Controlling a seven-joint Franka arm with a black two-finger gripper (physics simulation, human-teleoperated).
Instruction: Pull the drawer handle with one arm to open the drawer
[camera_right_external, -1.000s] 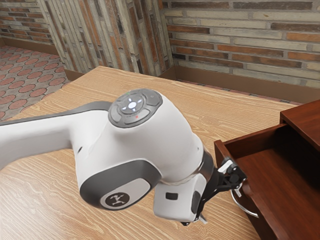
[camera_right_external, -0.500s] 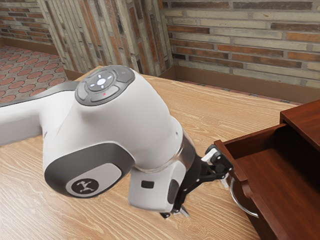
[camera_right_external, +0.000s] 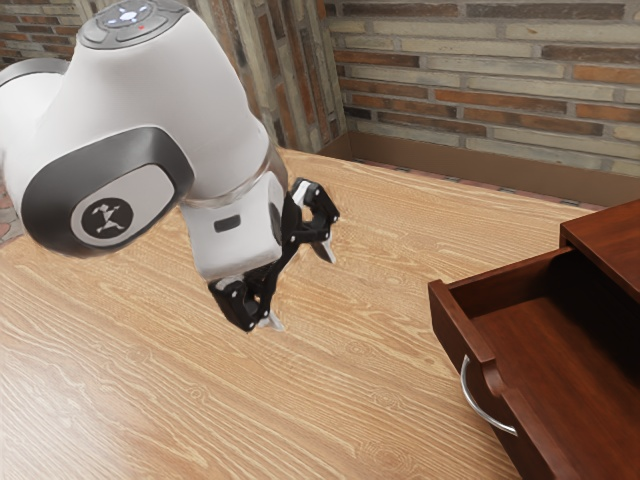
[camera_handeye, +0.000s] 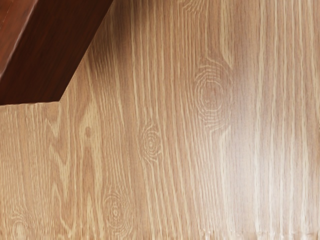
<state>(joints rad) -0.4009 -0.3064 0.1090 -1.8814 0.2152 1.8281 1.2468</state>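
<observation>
Pincer (camera_right_external: 298, 287) hangs over the table (camera_right_external: 380, 230), fingers spread wide, nothing between them, gripping nothing at all. It's tilted, one finger high, one low, white tips showing. Behind it is the fat white wrist with its grey joint cap.

Now the one line that matters: the handle (camera_right_external: 478, 400) sits well apart from the pincer, off toward the exterior view's right and lower down, on the drawer's front face. It's a thin metal bow, curved, bright grey, and its long axis runs along that front face, level with the tabletop. One arm here, so no choice of which goes.

The drawer (camera_right_external: 540, 340) itself stands pulled out, with its inside floor on show: dark red-brown wood, smooth, square-edged walls. The cabinet top (camera_right_external: 610, 235) sits above it, at the far right.

From the wrist, pale oak-look grain with knots and rings runs under the hand, and a dark wooden corner (camera_handeye: 45, 45) cuts in; whether it's drawer or cabinet, I can't say.

My read: the drawer's open, the job looks done or near it.
</observation>
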